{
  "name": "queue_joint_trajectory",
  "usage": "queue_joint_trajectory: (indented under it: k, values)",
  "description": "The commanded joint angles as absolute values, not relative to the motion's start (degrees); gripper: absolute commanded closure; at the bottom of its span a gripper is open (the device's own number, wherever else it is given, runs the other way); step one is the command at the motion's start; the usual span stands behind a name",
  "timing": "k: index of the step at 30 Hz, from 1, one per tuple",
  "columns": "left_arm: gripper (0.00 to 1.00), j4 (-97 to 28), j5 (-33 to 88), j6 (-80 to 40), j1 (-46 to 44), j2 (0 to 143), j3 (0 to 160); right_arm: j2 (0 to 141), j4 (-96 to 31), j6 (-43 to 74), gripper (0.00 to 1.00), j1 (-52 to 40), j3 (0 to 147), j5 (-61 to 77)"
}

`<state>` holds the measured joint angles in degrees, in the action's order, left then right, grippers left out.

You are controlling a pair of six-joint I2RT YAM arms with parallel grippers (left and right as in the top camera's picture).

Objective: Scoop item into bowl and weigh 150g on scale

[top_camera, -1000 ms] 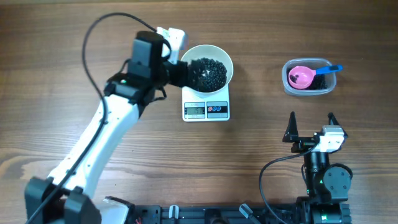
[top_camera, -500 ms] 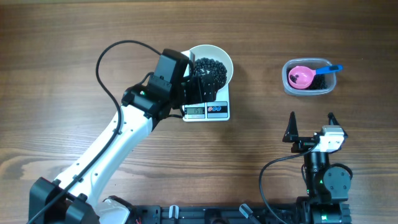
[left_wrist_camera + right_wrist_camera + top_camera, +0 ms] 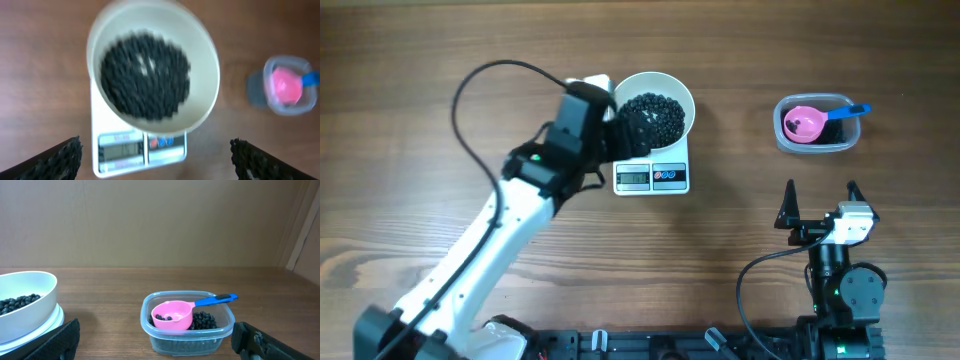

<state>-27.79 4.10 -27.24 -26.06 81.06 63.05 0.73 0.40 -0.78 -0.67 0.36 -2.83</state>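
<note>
The white bowl [image 3: 682,95] stands on the white scale [image 3: 652,178] and holds a heap of black beads [image 3: 655,115]. My left gripper [image 3: 620,135] hovers at the bowl's left side, partly over the scale. In the left wrist view it [image 3: 155,162] is open and empty, above the bowl [image 3: 206,65], the beads [image 3: 145,75] and the scale's display [image 3: 125,150]. My right gripper [image 3: 821,190] rests open near the front edge, well short of everything. In the right wrist view it [image 3: 157,342] is empty.
A clear plastic tub [image 3: 842,140] at the back right holds more black beads [image 3: 205,321] and a pink scoop [image 3: 805,122] with a blue handle [image 3: 850,112]. Bare wooden table lies between the scale and the tub.
The left arm swung forward over the scale's left half, then drew back to the left. Both grippers stayed open. The right arm, bowl and tub have not moved.
</note>
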Motion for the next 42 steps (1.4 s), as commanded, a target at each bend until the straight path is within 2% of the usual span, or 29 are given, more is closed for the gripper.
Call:
queue_joint_trajectory:
  k: [1, 6, 12, 18, 22, 27, 42]
  values:
    - [0.0, -25.23, 1.67, -26.37, -19.97, 75.13, 62.83, 0.21, 0.58, -1.5, 0.0, -0.91, 0.3, -2.55]
    - [0.0, -22.06, 1.63, -26.7, -14.52, 67.94, 62.81, 0.21, 0.58, -1.5, 0.0, -0.91, 0.3, -2.55]
    - [0.0, -14.68, -1.21, -27.9, -13.1, 60.38, 59.16, 0.21, 0.58, -1.48, 0.0, -0.91, 0.3, -2.55]
    - [0.0, 4.29, -2.81, -28.71, -13.1, 53.32, 44.71, 0.21, 0.58, -1.5, 0.0, -0.91, 0.3, -2.55]
    - [0.0, 19.27, -5.3, -35.38, -13.1, 48.75, 31.11, 0.21, 0.58, -1.48, 0.0, -0.91, 0.3, -2.55]
    - [0.0, 33.65, -7.27, -35.44, -13.1, 41.82, 17.47, 0.21, 0.58, -1.48, 0.0, -0.91, 0.3, -2.55]
    - [0.0, 33.71, -10.13, -37.39, -10.52, 17.28, 1.34, 0.21, 0.58, -1.5, 0.0, -0.91, 0.3, -2.55]
